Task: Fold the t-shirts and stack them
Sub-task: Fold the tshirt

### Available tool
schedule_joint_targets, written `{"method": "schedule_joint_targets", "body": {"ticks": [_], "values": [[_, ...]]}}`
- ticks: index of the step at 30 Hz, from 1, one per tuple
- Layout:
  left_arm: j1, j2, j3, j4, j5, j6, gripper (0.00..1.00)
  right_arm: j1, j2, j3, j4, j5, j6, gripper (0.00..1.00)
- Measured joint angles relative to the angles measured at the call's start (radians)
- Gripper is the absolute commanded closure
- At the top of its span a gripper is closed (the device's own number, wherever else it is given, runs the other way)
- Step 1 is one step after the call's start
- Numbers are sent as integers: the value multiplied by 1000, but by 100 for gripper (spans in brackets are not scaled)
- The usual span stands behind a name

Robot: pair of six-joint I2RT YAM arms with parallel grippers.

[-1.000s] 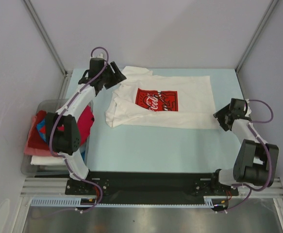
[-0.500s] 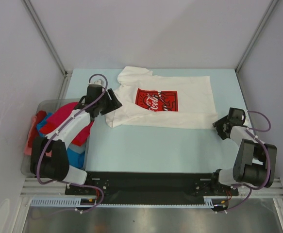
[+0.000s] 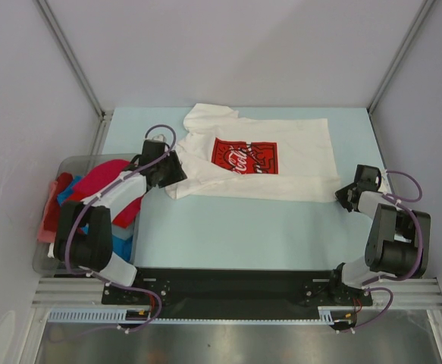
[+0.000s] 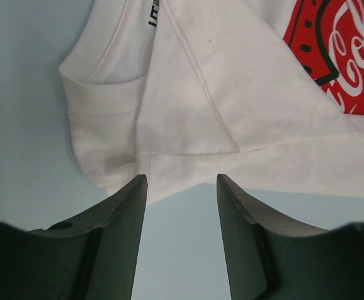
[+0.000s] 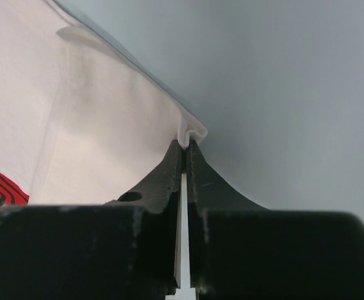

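- White t-shirt [image 3: 281, 176] is what I'm watching: it lies flat on the tabletop [image 3: 236, 227], spread across the far half, collar end to the left and hem end to the right.
- Its red print [image 3: 243, 155] faces up, white script showing in the left wrist view [image 4: 350, 50] too.
- One sleeve [image 3: 205, 115] sticks out at the far-left corner; at the near-left corner the cloth is folded over itself into a flap [image 4: 194, 106].
- Right tool [image 5: 183, 145] is pressed together on the shirt's near-right corner, with a small curl of white cloth pinched at the very tips. From above, that tool [image 3: 348, 194] sits low at the shirt's right edge.
- Left tool [image 4: 182, 181] is spread wide with nothing between its fingers; the near-left shirt edge lies just past the tips. I can't tell whether they touch the cloth. From above it [image 3: 166, 170] sits right beside that corner.
- Further left, a clear bin [image 3: 42, 262] sits at the tabletop's left side, partly under the left arm.
- Inside it is a loose heap: a magenta-red t-shirt [image 3: 107, 176] on top, a blue t-shirt [image 3: 122, 244] and a pink t-shirt [image 3: 48, 220] below.
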Motion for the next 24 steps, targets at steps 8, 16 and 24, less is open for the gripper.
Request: {"method": "schedule_joint_targets", "body": {"ticks": [8, 16, 24], "values": [[2, 138, 25, -12, -19, 31, 64, 2, -6, -8, 7, 4, -1, 100], [10, 206, 55, -27, -15, 45, 89, 2, -11, -12, 10, 4, -5, 100], [17, 210, 64, -45, -38, 59, 100, 1, -42, -28, -6, 5, -19, 100]]}}
